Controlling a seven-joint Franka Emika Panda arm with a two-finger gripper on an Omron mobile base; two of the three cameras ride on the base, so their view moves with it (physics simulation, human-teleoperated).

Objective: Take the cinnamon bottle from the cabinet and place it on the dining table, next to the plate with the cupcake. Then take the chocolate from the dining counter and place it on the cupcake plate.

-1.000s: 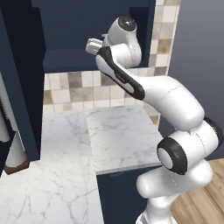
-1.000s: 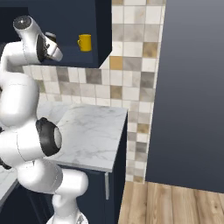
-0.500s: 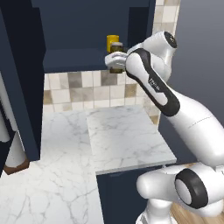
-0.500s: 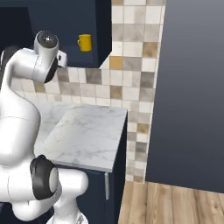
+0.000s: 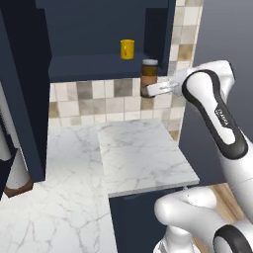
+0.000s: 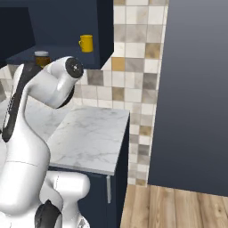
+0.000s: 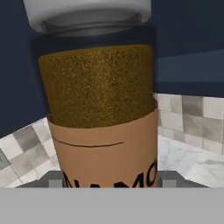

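Observation:
The cinnamon bottle (image 5: 149,74), a brown jar with a pale cap and orange-brown label, hangs upright just in front of the right end of the cabinet (image 5: 89,66) shelf. My gripper (image 5: 154,89) is shut on its lower part from the right side. In the right base view the cinnamon bottle (image 6: 41,58) peeks out behind my arm, level with the cabinet (image 6: 22,55) shelf. The hand view has the cinnamon bottle (image 7: 103,109) very close, its label between the finger tips of the gripper (image 7: 111,181). The dining table, plate, cupcake and chocolate are out of view.
A yellow mug (image 5: 127,49) stands on the shelf, left of and behind the bottle. A marble counter (image 5: 141,158) lies below, with a tiled wall (image 5: 94,96) behind it. An open navy door (image 5: 22,99) hangs at the left. A dark tall panel (image 6: 196,89) rises at the right.
The hand has swung right and down, away from the shelf, and the bottle has come out of the cabinet with it. The mug has stayed put.

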